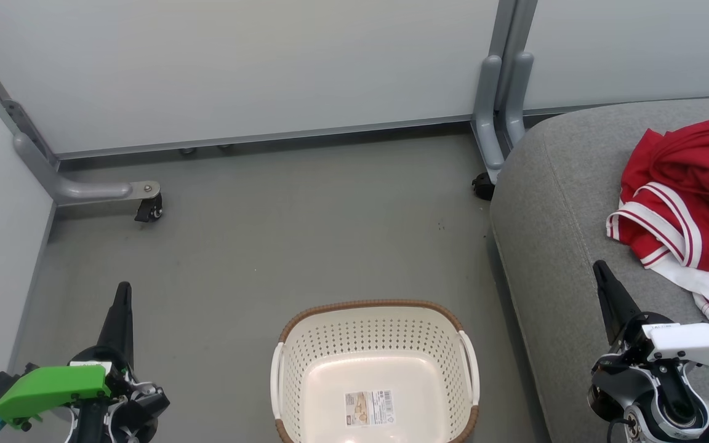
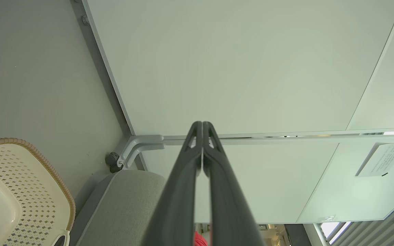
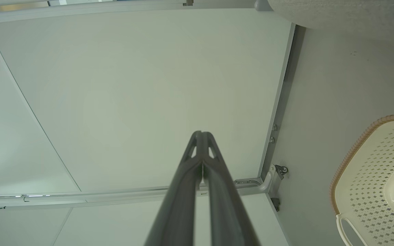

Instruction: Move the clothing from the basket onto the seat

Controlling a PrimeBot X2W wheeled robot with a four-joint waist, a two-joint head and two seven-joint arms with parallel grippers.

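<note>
The red clothing (image 1: 693, 184), with its white trim and striped bands, lies in a crumpled heap on the grey sofa seat (image 1: 551, 234) at the far right, with a white piece trailing off its near edge. The perforated basket (image 1: 373, 338) stands on the floor (image 1: 268, 234) at near centre, just left of the seat. Nothing is in it; its bare base shows the label sticker (image 1: 368, 407).

The left pincer (image 1: 123, 295) hangs over the floor at near left. The right pincer (image 1: 602, 277) hangs over the seat's near part, close to the heap but apart from it. Each has its two fingers pressed together, and neither holds anything; both wrist views show the tips meeting.

Judging from this, the transfer is still to be done, and what comes next is to put the clothing in the basket. Doing that well means taking up the trailing white cloth with the heap, so that no fingertip snags it and drags it towards the seat's edge. A look over the basket's walls and corners would confirm that nothing small is caught there.
</note>
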